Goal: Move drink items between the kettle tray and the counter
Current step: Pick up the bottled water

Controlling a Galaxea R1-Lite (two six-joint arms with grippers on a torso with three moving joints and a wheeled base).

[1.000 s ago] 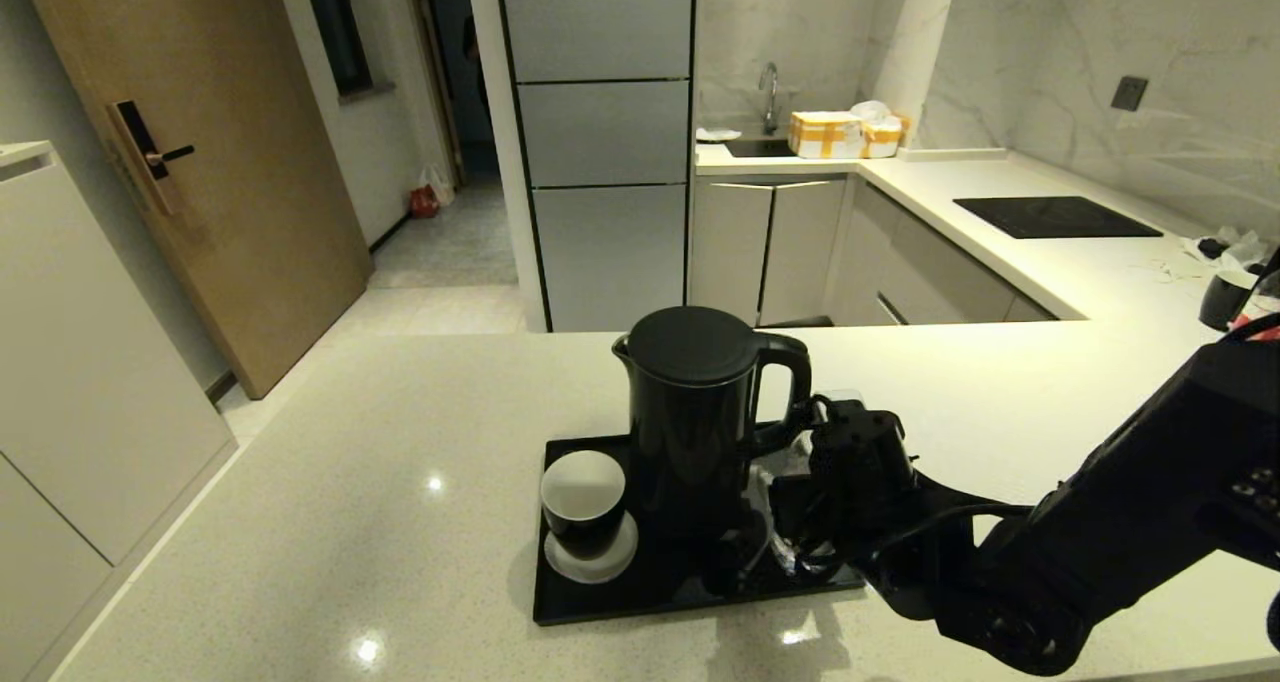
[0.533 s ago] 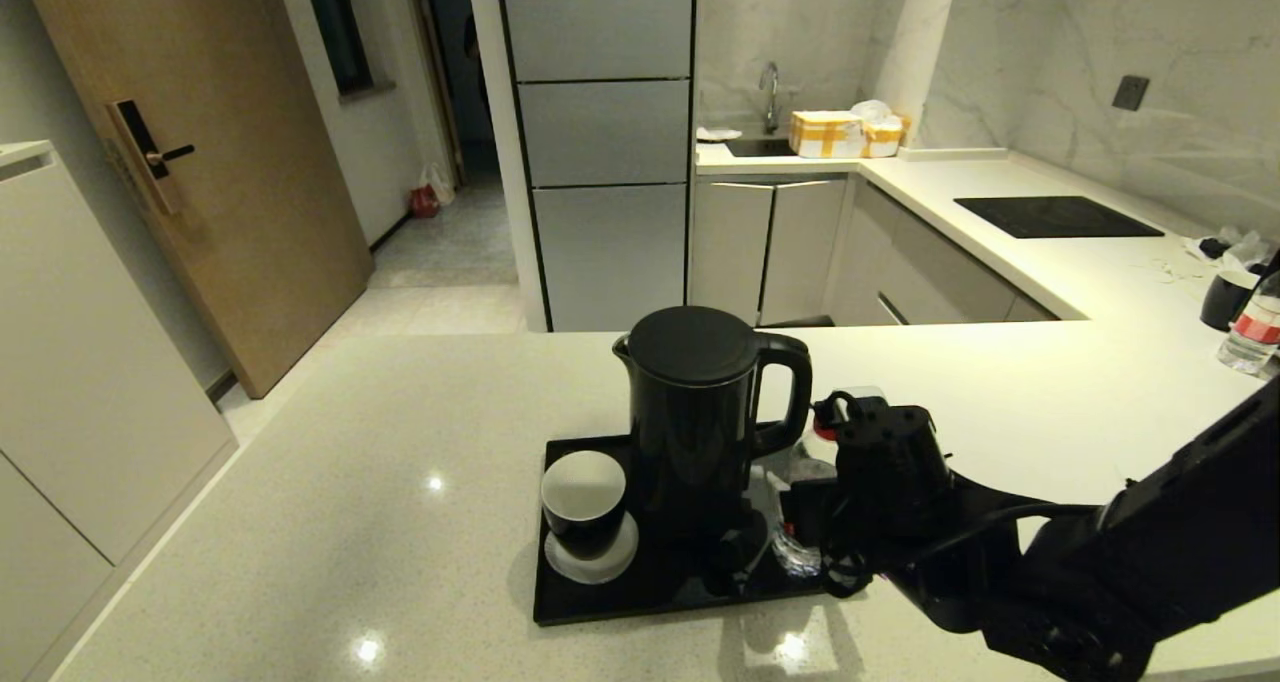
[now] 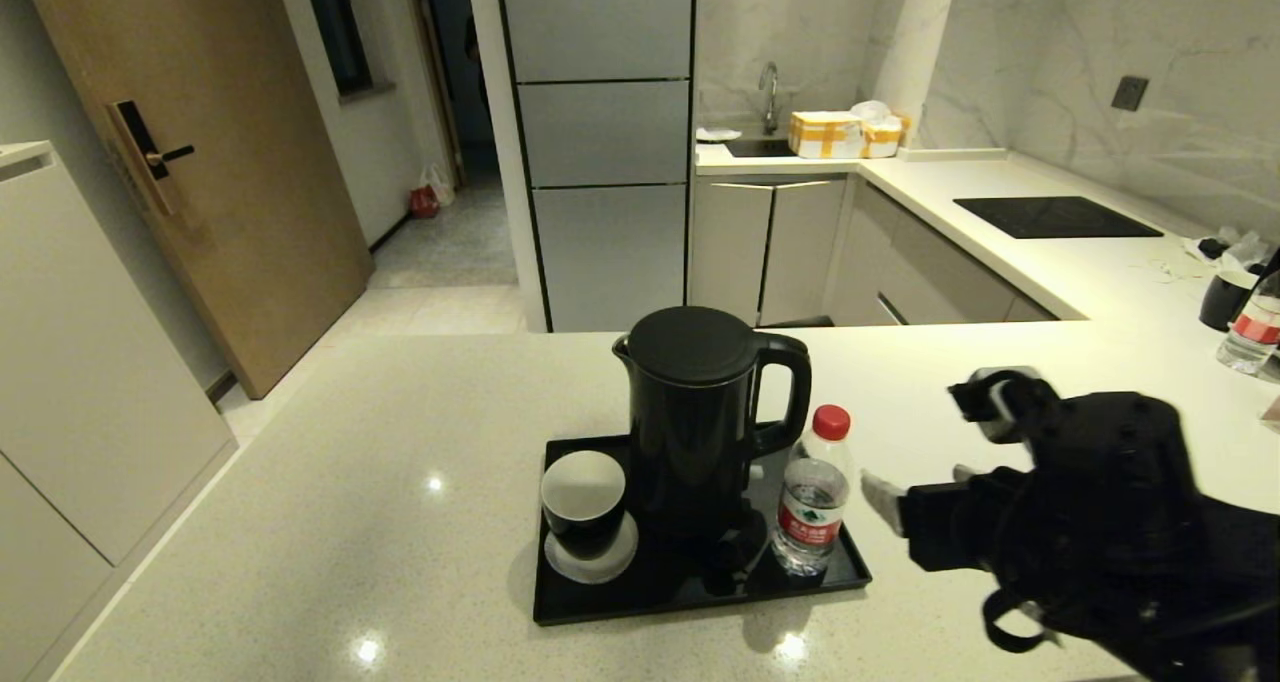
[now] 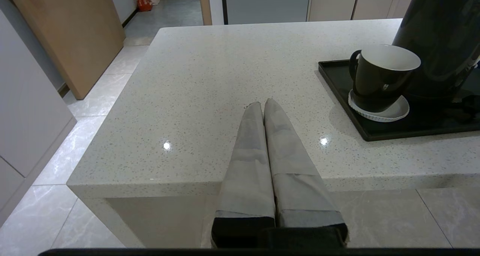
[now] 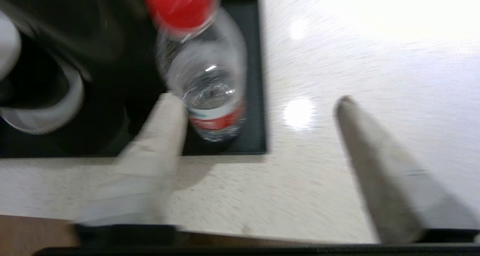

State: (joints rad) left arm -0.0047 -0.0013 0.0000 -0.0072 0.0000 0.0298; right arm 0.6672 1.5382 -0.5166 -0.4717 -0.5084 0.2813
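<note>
The black kettle (image 3: 695, 412) stands in the middle of the black kettle tray (image 3: 548, 602) on the cream counter (image 3: 400, 442). The clear water bottle (image 3: 813, 497) with its red cap stands upright on the tray's right front corner, beside the kettle handle. My right gripper (image 3: 925, 449) hovers over the counter just right of the bottle, open, with nothing between its fingers. In the right wrist view the bottle (image 5: 210, 94) sits next to one fingertip (image 5: 170, 102), outside the gap of the gripper (image 5: 257, 98). My left gripper (image 4: 262, 105) is shut, well above the counter's front edge left of the tray.
A black cup on a white saucer (image 3: 585, 512) occupies the tray's left side. A second water bottle (image 3: 1250, 332) and a black mug (image 3: 1225, 300) stand at the far right. A black cooktop (image 3: 1055, 217) is set into the back counter.
My right gripper has let go of the bottle and drawn back to the right, off the tray. The bottle now stands free on the tray. The left arm has not moved.
</note>
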